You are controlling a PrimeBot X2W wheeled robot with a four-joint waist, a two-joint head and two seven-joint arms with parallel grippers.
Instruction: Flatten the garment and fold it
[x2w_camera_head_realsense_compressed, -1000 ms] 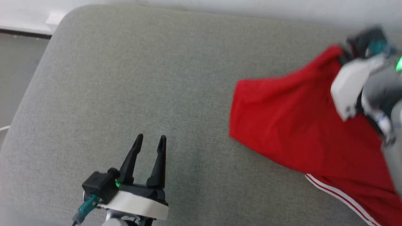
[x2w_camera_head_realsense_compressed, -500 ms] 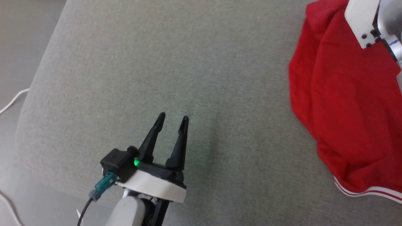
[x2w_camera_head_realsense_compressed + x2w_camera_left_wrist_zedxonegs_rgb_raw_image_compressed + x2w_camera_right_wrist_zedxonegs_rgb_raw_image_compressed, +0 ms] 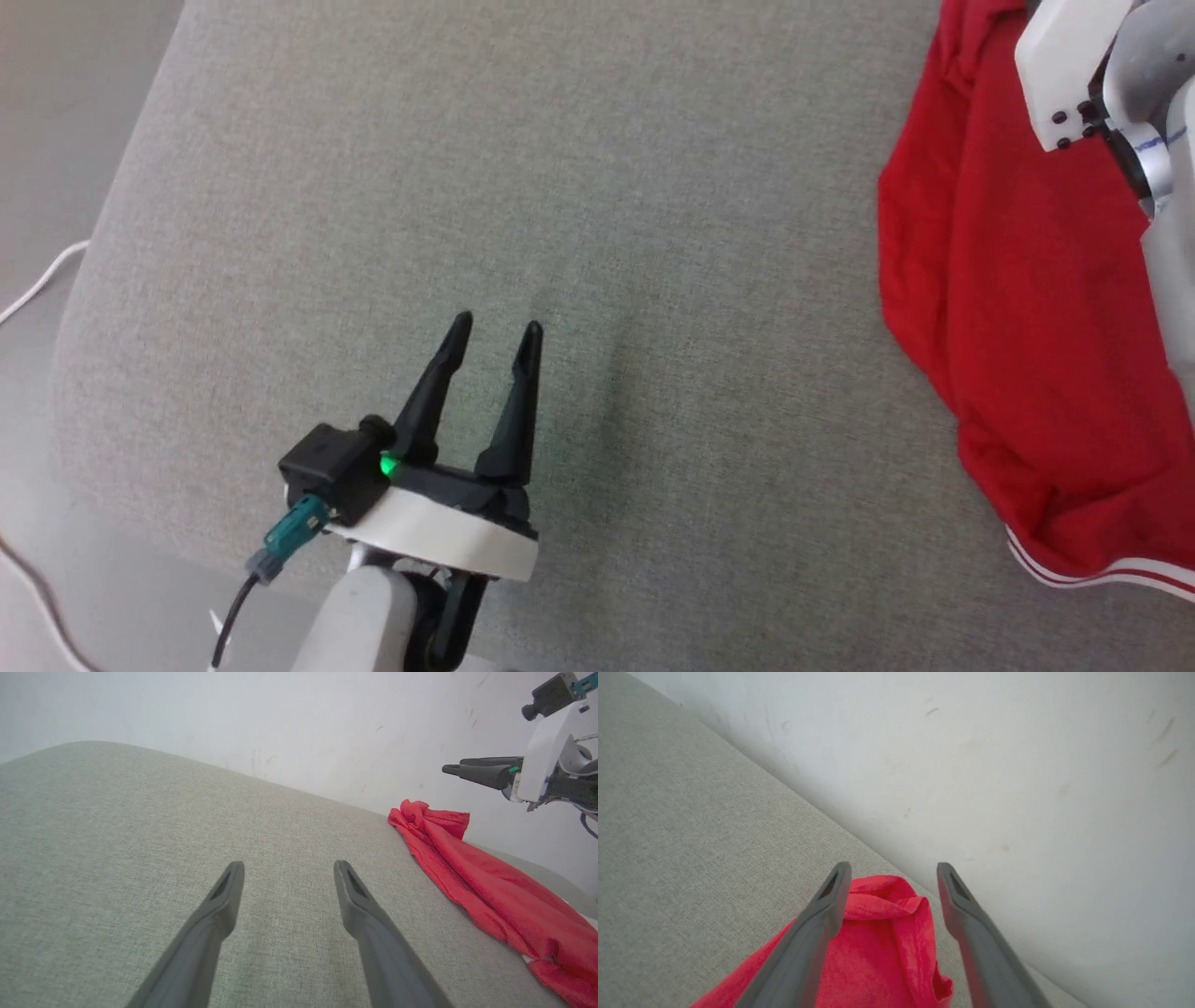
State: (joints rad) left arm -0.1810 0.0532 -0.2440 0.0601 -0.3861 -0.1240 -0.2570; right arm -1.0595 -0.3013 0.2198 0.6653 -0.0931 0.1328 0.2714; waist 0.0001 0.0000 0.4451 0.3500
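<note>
Jersey (image 3: 1027,308) lies rumpled, red, by the cushion's (image 3: 653,187) wall-side edge; broad grey room leftward; my left gripper (image 3: 497,324) and right gripper (image 3: 893,865) gape, unladen.

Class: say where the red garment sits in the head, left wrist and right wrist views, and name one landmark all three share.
Head view: garment along the right edge, top to lower right corner.
Left wrist view: garment at the right, running to the bottom right corner.
Right wrist view: garment at bottom centre, beyond the right gripper.
Shared landmark: the grey cushion under it.
</note>
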